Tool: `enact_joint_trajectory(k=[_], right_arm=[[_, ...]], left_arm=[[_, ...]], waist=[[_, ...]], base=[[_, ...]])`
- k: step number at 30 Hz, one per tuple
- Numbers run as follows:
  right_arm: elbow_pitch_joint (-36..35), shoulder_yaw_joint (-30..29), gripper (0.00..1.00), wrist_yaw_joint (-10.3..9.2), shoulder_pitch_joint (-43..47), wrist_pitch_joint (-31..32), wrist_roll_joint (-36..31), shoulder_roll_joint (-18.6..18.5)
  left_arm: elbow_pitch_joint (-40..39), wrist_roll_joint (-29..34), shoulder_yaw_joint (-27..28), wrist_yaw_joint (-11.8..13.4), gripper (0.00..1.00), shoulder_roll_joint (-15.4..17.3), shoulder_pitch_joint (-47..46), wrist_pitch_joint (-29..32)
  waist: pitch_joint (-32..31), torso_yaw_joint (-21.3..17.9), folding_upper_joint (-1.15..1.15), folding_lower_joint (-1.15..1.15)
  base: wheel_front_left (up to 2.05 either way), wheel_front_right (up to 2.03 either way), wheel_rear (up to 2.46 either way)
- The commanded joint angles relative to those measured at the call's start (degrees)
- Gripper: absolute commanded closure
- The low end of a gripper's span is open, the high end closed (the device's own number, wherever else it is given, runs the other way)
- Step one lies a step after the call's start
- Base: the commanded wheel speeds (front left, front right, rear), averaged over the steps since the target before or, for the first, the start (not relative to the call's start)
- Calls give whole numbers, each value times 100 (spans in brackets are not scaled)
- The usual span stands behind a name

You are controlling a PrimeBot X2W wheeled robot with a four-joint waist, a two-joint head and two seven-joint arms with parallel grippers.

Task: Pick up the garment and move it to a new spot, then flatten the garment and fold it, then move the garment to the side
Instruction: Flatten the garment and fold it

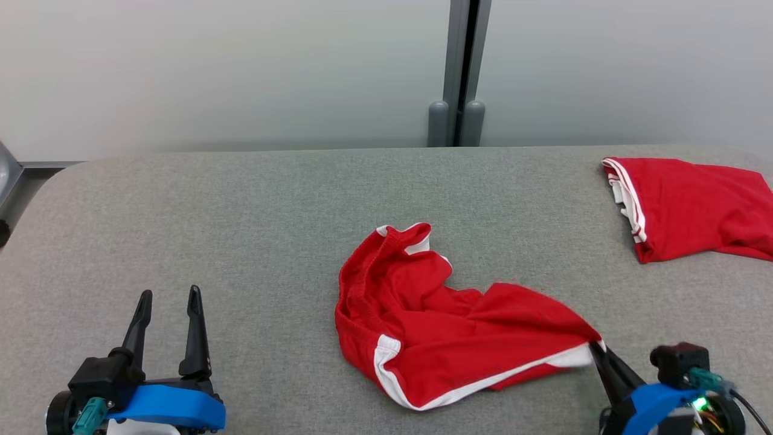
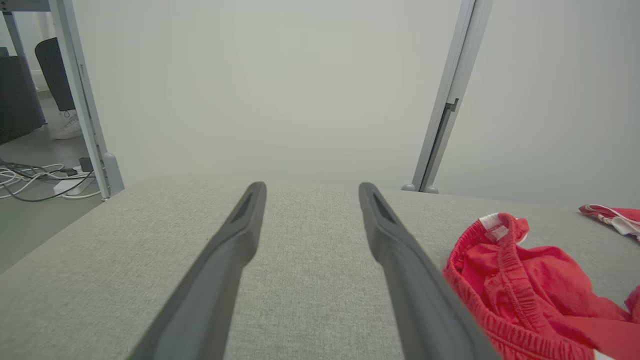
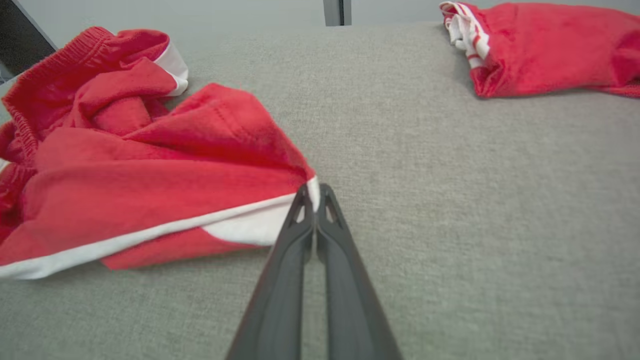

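Crumpled garment (image 1: 447,326) runs left-right; waistband (image 1: 356,272) at left; hem corner (image 1: 577,356) right.

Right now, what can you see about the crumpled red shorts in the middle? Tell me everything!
The red shorts look like soft, stretchy cloth. They have a gathered elastic waistband with a small white tag, and white trim along the leg edges. They are crumpled and bunched, not flat, and lie in the middle of the gray padded surface. The right gripper is shut on one white-trimmed corner, at the side nearest it.
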Motion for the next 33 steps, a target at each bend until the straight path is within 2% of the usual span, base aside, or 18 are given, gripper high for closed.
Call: enact_joint_trajectory(k=[1,2,3,4,5,6,12,20,25,33], right_arm=[[-260,-218,100,1,311,141,-62,62],[-363,-298,100,1,444,234,-101,103],[-489,-381,90,1,547,304,-149,139],[-624,-453,54,1,625,371,-211,168],[-740,-530,5,1,683,425,-254,215],[-873,-588,0,1,724,459,-310,267],[-1616,-782,0,1,710,528,-627,463],[-2273,-902,0,1,380,3,-1006,672],[-2342,-884,0,1,243,-360,-1149,823],[-1938,-864,0,1,126,-619,-1354,997]], left_arm=[[-31,15,14,-4,0,2,23,-24],[-35,16,23,-4,0,6,25,-24],[-38,17,28,-5,0,11,24,-24],[-40,18,30,-6,0,15,19,-24],[-40,20,32,-6,0,22,14,-24],[-38,22,32,-7,0,27,5,-24],[0,30,-19,-11,0,54,-72,-24],[-7,19,-44,-14,0,75,-78,-24],[-18,15,-33,-15,0,83,-79,-24],[-6,29,-47,-17,0,82,-73,-24]], waist=[[14,-27,0,0],[19,-42,0,0],[24,-53,0,0],[29,-62,0,0],[34,-71,0,0],[37,-79,0,0],[25,-53,0,0],[20,44,0,0],[28,72,0,0],[34,104,0,0]], base=[[0,0,0],[0,0,0],[0,0,0],[0,0,0],[0,0,0],[0,0,0],[0,0,0],[0,0,0],[0,0,0],[0,0,0]])
